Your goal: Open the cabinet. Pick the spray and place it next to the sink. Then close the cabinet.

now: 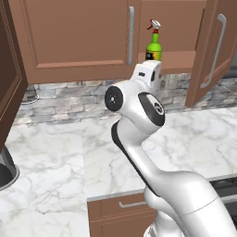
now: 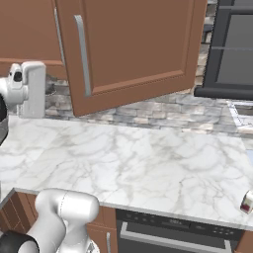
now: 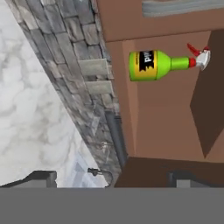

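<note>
Brown wooden wall cabinet (image 1: 74,37) hangs open, and the small green spray bottle (image 1: 154,47) with white trigger stands upright on its shelf. The two-finger gripper (image 3: 111,177), fingers spread wide and empty, faces it from below.

Green spray (image 3: 158,64) with yellow-and-black label and red tip, brown wooden cabinet (image 1: 78,37), grey-veined white marble counter (image 2: 148,163), grey stone backsplash (image 1: 60,104)

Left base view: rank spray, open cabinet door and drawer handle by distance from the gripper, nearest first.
1. spray, standing on the shelf just above the gripper.
2. open cabinet door, swung out to the right.
3. drawer handle, low down, under the front edge of the counter.
</note>
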Robot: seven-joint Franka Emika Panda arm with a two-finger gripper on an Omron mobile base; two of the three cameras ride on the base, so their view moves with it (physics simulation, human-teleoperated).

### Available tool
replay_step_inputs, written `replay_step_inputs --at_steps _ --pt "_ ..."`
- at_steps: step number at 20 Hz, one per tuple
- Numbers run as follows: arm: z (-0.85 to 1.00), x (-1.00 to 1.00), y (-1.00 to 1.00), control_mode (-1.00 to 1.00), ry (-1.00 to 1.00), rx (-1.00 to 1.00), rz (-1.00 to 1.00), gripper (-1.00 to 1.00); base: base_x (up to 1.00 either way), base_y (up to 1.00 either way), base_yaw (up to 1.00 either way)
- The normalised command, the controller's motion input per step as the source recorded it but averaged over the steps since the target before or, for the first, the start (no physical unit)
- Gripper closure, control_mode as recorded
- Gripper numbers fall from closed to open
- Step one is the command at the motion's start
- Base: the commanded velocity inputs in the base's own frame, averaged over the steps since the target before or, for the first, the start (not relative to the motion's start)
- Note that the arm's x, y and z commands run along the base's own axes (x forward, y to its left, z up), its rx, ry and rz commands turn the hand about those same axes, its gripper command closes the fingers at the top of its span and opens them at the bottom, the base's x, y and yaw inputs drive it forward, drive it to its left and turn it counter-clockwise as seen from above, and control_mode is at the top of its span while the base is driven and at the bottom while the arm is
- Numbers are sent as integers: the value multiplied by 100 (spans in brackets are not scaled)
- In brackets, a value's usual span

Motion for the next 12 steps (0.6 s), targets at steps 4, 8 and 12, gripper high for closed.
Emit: replay_step_inputs --at_steps 4,8,12 --pt "0 0 -6 -100 2 -17 -18 -100 0 0 0" --pt "0 0 -5 -100 0 -16 -21 -100 0 0 0" --pt "0 0 -4 -100 0 -14 -24 -100 0 0 0"
